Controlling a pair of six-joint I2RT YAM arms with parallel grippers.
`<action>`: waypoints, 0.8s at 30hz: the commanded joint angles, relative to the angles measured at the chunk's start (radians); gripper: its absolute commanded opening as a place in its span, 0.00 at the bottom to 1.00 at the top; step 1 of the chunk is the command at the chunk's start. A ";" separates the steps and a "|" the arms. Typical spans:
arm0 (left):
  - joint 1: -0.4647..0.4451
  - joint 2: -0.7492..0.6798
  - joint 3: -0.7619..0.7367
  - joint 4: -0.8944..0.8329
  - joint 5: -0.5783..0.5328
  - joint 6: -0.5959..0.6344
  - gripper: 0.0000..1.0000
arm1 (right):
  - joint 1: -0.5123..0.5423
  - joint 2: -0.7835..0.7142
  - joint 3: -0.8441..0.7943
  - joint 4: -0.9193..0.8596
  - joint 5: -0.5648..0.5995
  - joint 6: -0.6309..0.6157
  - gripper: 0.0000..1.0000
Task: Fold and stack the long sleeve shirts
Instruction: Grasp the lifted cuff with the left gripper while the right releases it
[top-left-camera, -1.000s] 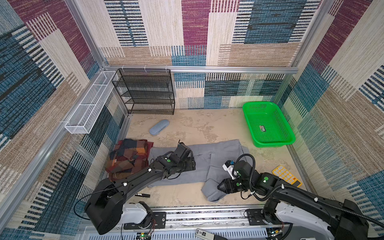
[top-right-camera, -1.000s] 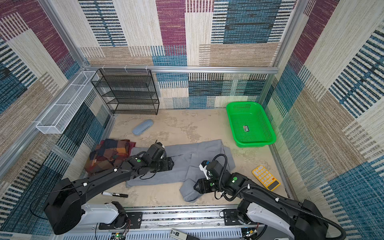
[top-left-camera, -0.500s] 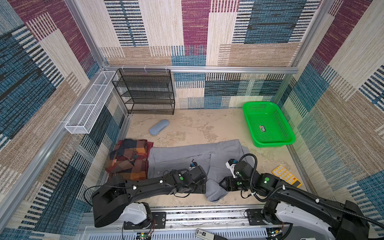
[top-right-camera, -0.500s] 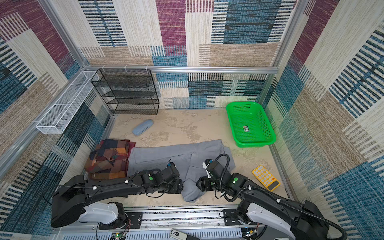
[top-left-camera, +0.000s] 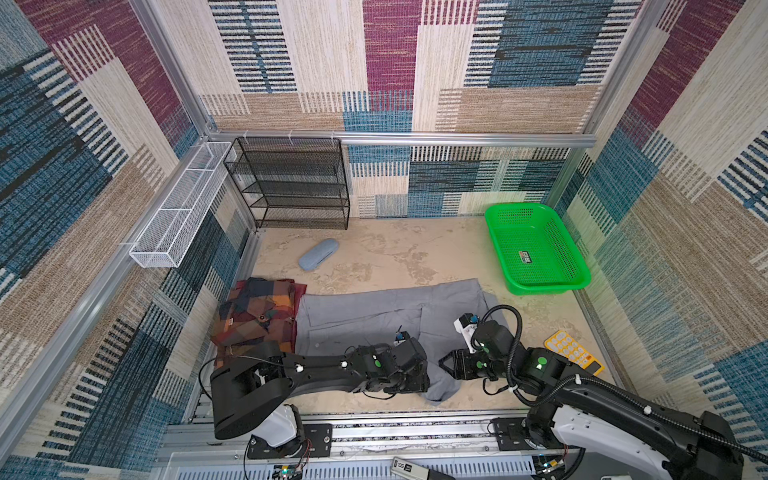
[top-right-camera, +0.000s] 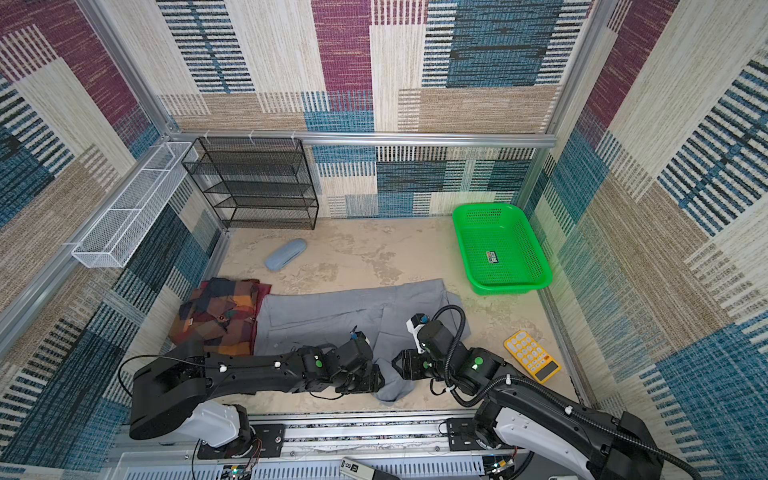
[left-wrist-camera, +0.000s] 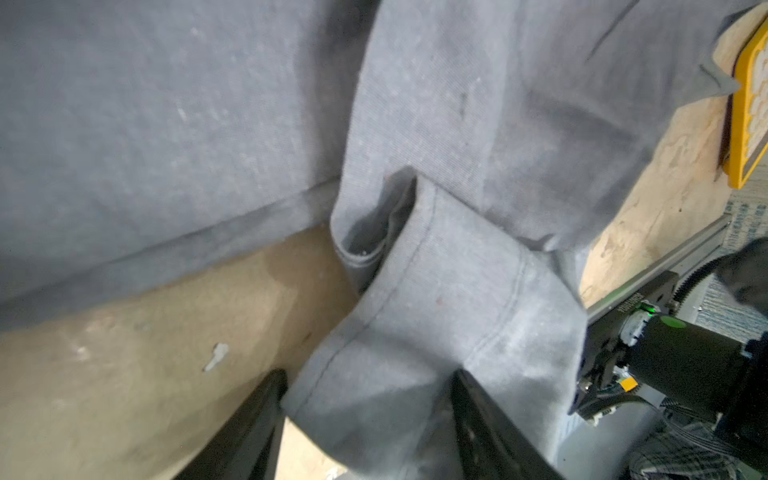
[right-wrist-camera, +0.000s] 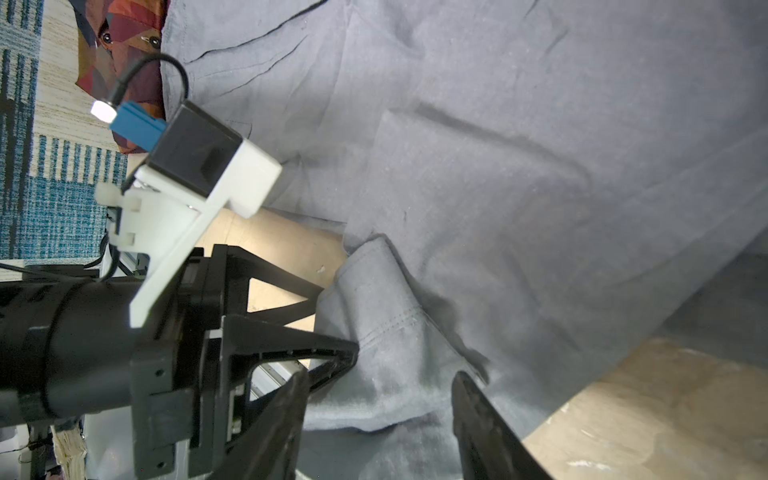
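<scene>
Swung down from the shirt's middle, the left end effector now sits at lower centre in both top views, jaws spread astride the sleeve cuff of the grey shirt. Facing it, the right end effector is likewise spread over that sleeve. The grey shirt lies flat across the bench, touching the folded plaid shirt at lower left. Sleeve-folding seems in hand; the next move calls for pinching the cuff and carrying it onto the body.

The folded shirt lies left of the spread shirt (basket behind right).
</scene>
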 joint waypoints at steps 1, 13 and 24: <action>0.000 0.011 0.010 0.015 0.031 -0.009 0.59 | 0.000 -0.016 0.011 -0.008 0.013 0.012 0.57; -0.035 -0.046 0.181 -0.161 0.005 0.049 0.02 | 0.000 -0.092 0.057 -0.020 0.011 -0.019 0.56; -0.052 -0.008 0.517 -0.498 -0.139 0.125 0.00 | 0.000 -0.319 0.162 -0.045 0.134 -0.022 0.58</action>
